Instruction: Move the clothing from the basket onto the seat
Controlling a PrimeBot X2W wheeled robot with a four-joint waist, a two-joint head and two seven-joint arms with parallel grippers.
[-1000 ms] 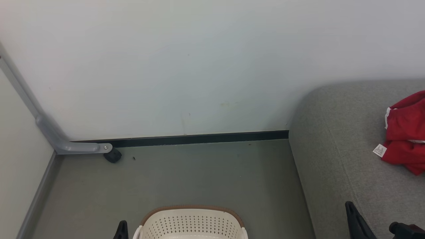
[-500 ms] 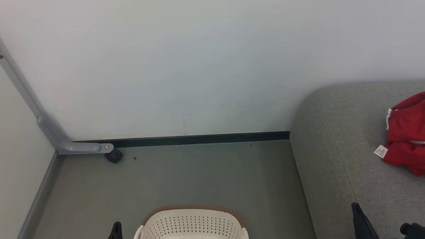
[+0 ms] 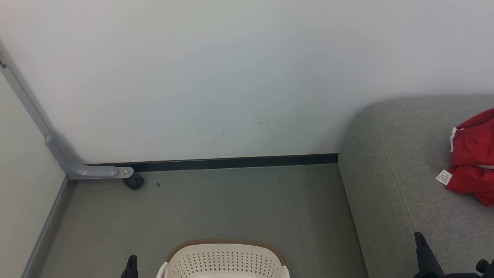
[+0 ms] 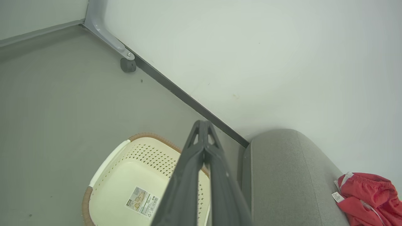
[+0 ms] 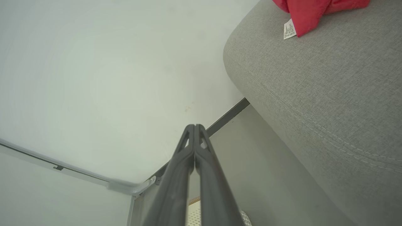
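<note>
1. Clothing (image 3: 472, 156): a bright red garment with white trim. It lies crumpled on top of the seat (image 3: 401, 185), well in from the seat's rounded corner by the wall (image 3: 231, 77). Its white care label (image 3: 444, 177) rests on the cushion at the garment's edge.
2. Seat: a grey upholstered cushion with stitched seams along its end edge. Its back edge runs along the wall.
3. Basket (image 3: 225, 259): cream, perforated and brown-rimmed. It stands upright on the floor (image 3: 216, 204), near the seat's end edge but apart from it. A label sticker (image 4: 142, 201) lies flat on its inner bottom, and the left fingers hide part of the interior in the left wrist view.
4. Left gripper (image 4: 204, 123): jaws clenched tip to tip, grasping nothing. In the head view it sits just beside the basket's left side.
5. Right gripper (image 5: 194, 126): jaws clenched tip to tip, grasping nothing. In the head view it is over the seat, near its end edge and well apart from the clothing.
6. Floor corner: a grey metal bracket (image 3: 77, 166) runs down the wall to the floor. A small black caster wheel sits at its foot, and a dark skirting strip (image 3: 231, 162) follows the floor's far edge.
</note>
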